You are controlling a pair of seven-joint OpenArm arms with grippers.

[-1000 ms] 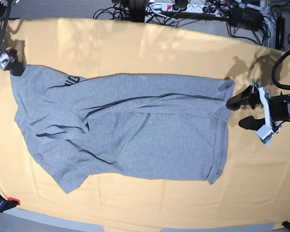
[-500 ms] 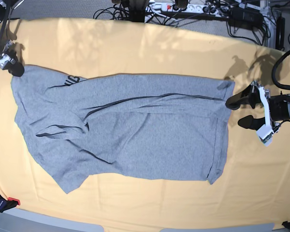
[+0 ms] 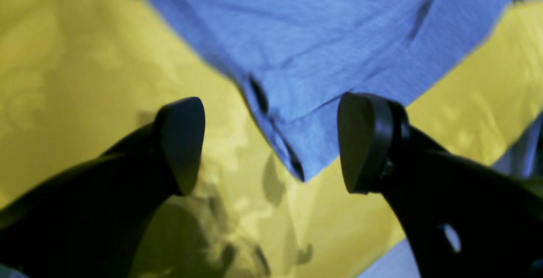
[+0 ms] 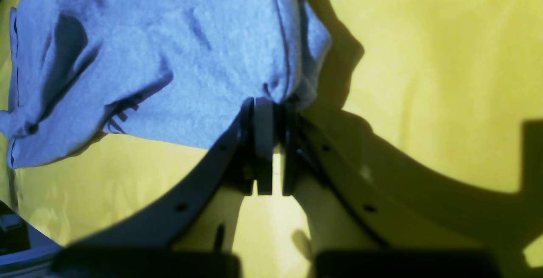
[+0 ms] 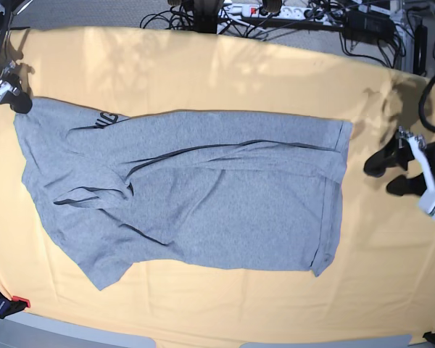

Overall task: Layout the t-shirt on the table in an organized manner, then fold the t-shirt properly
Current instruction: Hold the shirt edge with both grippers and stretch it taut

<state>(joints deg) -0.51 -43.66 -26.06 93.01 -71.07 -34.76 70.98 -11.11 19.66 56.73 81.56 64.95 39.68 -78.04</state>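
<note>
Beyond the far edge, black cables (image 5: 203, 16) tangled around a white power strip (image 5: 272, 10) on grey floor (image 5: 87, 13); dappled light and leafy shadows fell across the scene

The t-shirt (image 5: 203, 196) was heather grey, a fine speckled knit, with a scrap of black block lettering showing near its upper corner; through both wrist cameras the same cloth read as blue-violet. The table (image 5: 217, 65) wore a pale yellow-orange cover mottled with soft grey shadows, shifting to a sharper lemon yellow in the wrist views. The left gripper (image 5: 389, 175) had black fingers and a white body behind them. The right gripper (image 5: 19, 101) was black at the tip with white behind. The cables (image 5: 290, 14) beyond the table's far edge were black, beside a white power strip (image 5: 275, 10).
</note>
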